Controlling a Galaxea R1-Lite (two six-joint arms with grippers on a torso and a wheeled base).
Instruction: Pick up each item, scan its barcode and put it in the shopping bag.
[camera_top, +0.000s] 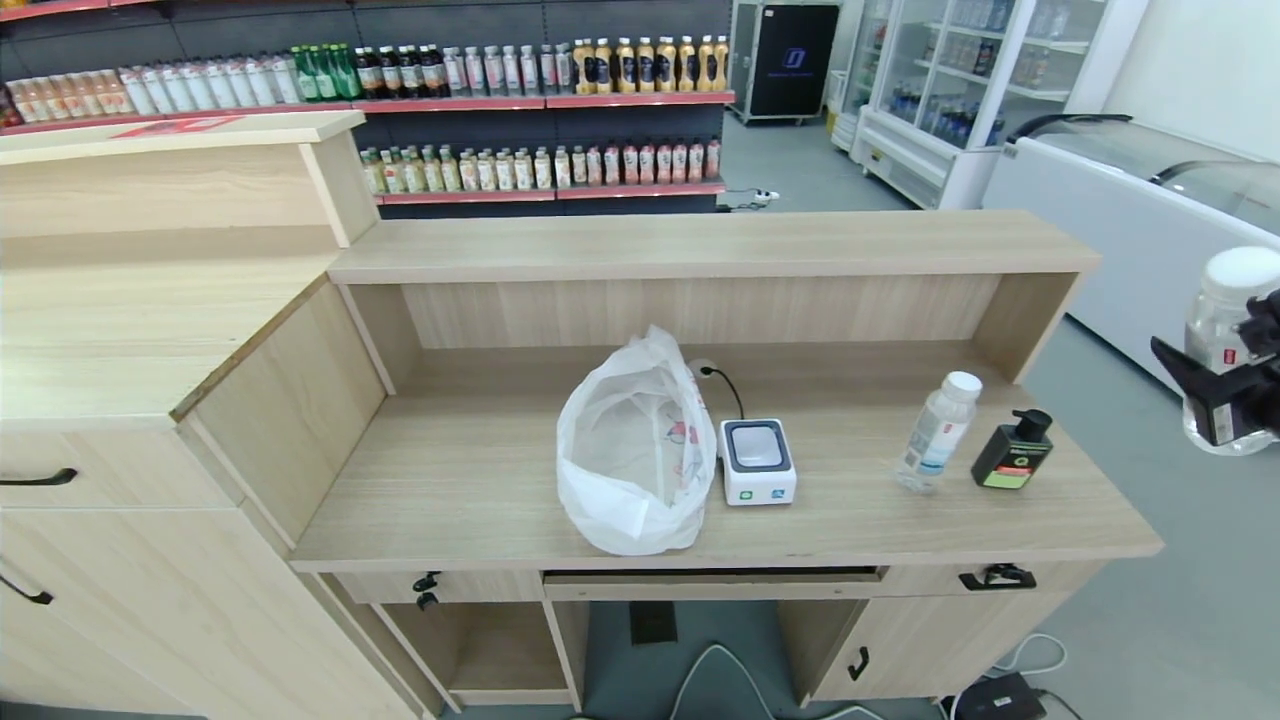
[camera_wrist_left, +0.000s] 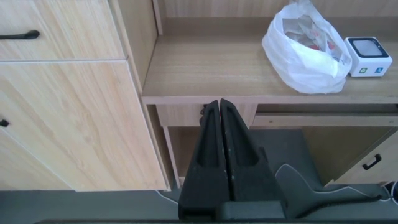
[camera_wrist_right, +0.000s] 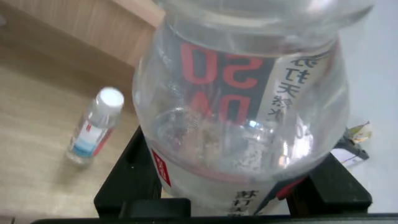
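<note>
Pale wood-grain surface (camera_top: 480, 470) (camera_wrist_left: 205, 68), with a raised ledge along the back. Near its middle stands a white plastic shopping bag (camera_top: 630, 450) (camera_wrist_left: 305, 53), mouth open and slumped, with some red print on its side. Just beside it, on the robot's right, is a small white scanner (camera_top: 757, 460) (camera_wrist_left: 369, 56) with a dark-framed window on top. Bag and scanner look to be touching. A black cable (camera_top: 728, 390) runs from behind the scanner toward the back of the surface. Further right, well apart from the scanner, a small clear bottle (camera_top: 937, 432) (camera_wrist_right: 93, 127) with a white cap stands upright. A black pump bottle (camera_top: 1012, 452) with a green and red label sits just beside it, nearer the end of the surface. The right gripper (camera_top: 1225, 395) (camera_wrist_right: 227, 186) is off past that end, out over the grey floor and at about the height of the ledge. Its black jaws are clamped around the lower body of a big clear bottle (camera_top: 1232, 300) (camera_wrist_right: 242, 112), which has a white cap and a red and dark label and is held upright. The left gripper (camera_wrist_left: 219, 134) is raised in front of the cabinet, above the front edge on the robot's left, its jaws pressed flat together with nothing between them. Behind the counter are shelves of drinks (camera_top: 540, 70), a glass-door fridge (camera_top: 960, 80) and a white chest freezer (camera_top: 1130, 200).
</note>
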